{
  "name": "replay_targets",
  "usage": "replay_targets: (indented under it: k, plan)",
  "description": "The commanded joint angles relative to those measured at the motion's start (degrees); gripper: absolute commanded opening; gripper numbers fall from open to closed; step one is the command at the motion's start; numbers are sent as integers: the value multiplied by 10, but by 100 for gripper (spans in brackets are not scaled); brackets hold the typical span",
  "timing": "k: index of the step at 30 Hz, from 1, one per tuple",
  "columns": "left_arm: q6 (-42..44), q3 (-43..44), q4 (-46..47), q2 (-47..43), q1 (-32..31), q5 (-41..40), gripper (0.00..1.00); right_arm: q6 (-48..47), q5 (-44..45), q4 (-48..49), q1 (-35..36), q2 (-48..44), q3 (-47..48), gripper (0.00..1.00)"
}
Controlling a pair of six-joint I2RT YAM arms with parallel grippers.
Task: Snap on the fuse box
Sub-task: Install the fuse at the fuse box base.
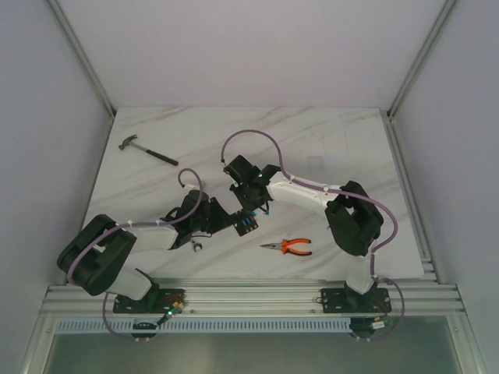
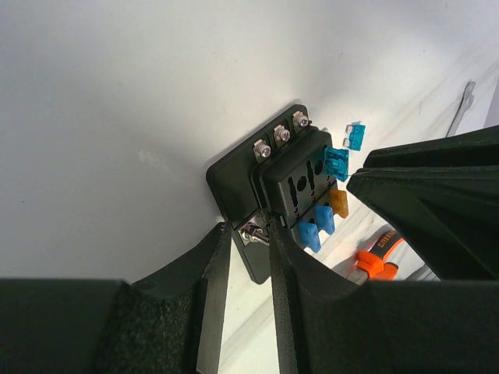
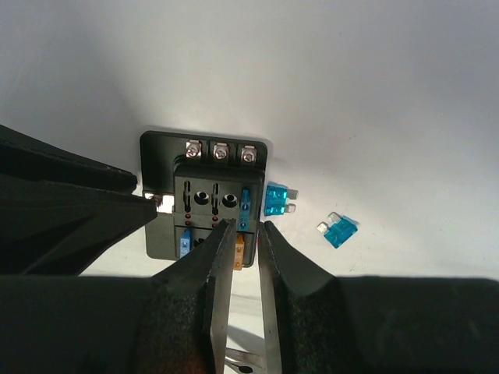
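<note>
The fuse box (image 1: 246,226) is a small black square box lying on the table between my two grippers. It holds blue fuses and one orange fuse (image 3: 238,249), with three screws along its far edge. In the left wrist view the fuse box (image 2: 288,183) has its near corner and a metal stud between the fingers of my left gripper (image 2: 245,230), which is closed on that edge. My right gripper (image 3: 242,230) hovers at the front right corner of the fuse box (image 3: 204,195). Its jaws stand a narrow gap apart over the orange fuse and clamp nothing that I can see.
Two loose blue fuses (image 3: 278,199) (image 3: 340,231) lie just right of the box. Orange-handled pliers (image 1: 287,247) lie to the right front, a small wrench (image 1: 196,246) to the left front and a hammer (image 1: 146,150) at the far left. Aluminium rails edge the table.
</note>
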Motion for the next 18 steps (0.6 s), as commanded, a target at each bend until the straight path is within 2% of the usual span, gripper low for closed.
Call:
replay_targets:
  k: [1, 11, 18]
  plan:
    - [11, 5, -19, 16, 1, 5, 35, 5, -1, -20, -1, 17, 23, 24]
    - [11, 4, -19, 17, 0, 6, 35, 8, -10, -25, -1, 34, 40, 20]
    - [11, 3, -18, 15, 1, 5, 35, 14, -5, -46, -1, 48, 49, 10]
